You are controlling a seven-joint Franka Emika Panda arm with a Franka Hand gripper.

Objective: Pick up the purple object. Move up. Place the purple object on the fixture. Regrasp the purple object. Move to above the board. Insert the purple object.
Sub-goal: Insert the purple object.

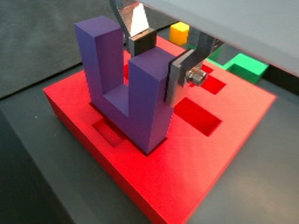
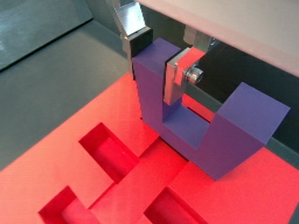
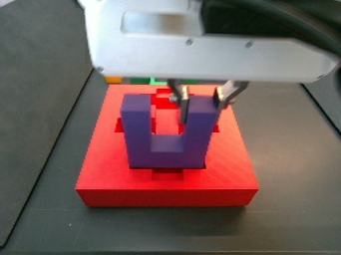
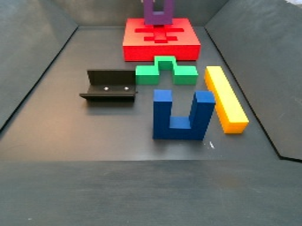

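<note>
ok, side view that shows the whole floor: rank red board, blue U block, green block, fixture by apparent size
1. board, largest even at the far end.
2. blue U block, though it sits nearest the camera, which inflates it.
3. green block and fixture: look alike, not ranked.
The gripper grips the purple object over the board.

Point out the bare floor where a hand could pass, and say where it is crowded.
Free: the wide floor in front of the blue U-shaped block, and the strip left of the fixture. Crowded: the green block, blue block and yellow bar cluster together. The gripper holds the purple object over the board.
</note>
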